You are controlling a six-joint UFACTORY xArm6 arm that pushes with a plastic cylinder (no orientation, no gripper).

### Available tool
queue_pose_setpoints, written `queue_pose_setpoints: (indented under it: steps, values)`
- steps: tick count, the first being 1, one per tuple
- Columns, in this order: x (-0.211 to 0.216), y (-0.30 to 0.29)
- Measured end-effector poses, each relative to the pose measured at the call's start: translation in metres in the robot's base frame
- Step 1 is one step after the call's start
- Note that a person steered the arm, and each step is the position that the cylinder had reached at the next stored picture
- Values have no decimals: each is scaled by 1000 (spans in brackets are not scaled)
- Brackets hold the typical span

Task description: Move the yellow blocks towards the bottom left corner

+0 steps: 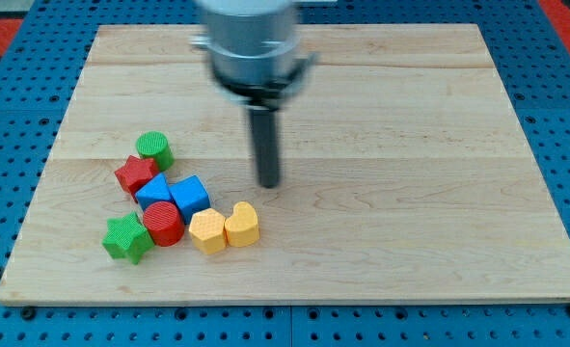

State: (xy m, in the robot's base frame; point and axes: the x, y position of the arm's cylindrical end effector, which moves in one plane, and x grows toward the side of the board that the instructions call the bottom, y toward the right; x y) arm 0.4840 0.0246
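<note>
Two yellow blocks sit side by side in the lower left part of the wooden board [410, 193]: a yellow hexagon-like block [207, 230] and a yellow heart-shaped block [241, 225], touching each other. My tip [268, 184] is above and a little to the right of the yellow heart block, apart from it by a short gap. The rod hangs from the arm's grey body at the view's top.
Left of the yellow blocks lies a tight cluster: a green cylinder [154, 149], a red star [136, 175], two blue blocks [154, 191] [190, 196], a red cylinder [163, 224] and a green star [127, 238]. A blue pegboard surrounds the board.
</note>
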Motion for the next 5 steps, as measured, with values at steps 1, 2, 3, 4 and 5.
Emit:
queue_pose_setpoints:
  steps: [1, 2, 3, 4, 5]
  values:
    - [73, -1]
    - [56, -62]
    - [38, -140]
    - [37, -67]
    - [10, 29]
